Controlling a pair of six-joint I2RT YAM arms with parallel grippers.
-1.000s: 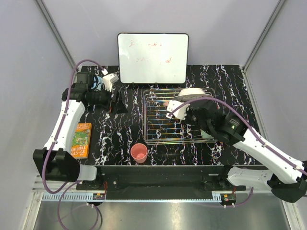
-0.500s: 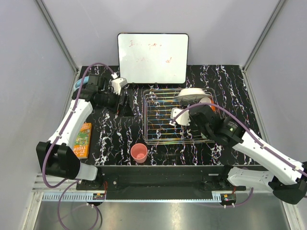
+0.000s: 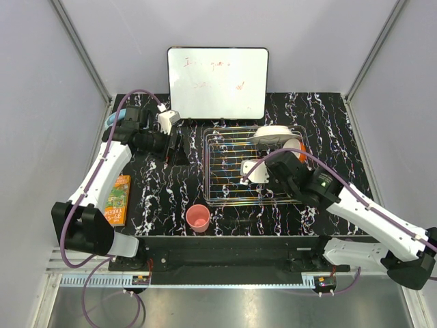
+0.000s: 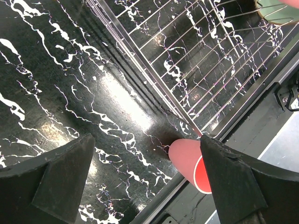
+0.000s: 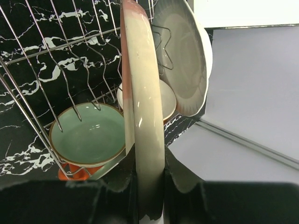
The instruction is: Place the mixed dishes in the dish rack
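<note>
The right gripper (image 5: 145,175) clamps the large pink plate (image 5: 142,93) on edge over the dish rack (image 5: 42,51). The left gripper (image 4: 147,172) stands wide. The small pink cup (image 4: 187,156) is at the rack's 7 o'clock.

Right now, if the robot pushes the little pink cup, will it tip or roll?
The small pink cup stands upright and looks light, so a low push would probably slide it on the glossy table. A high push might tip it. Its round sides could then let it roll, and the table's near edge is close.
</note>
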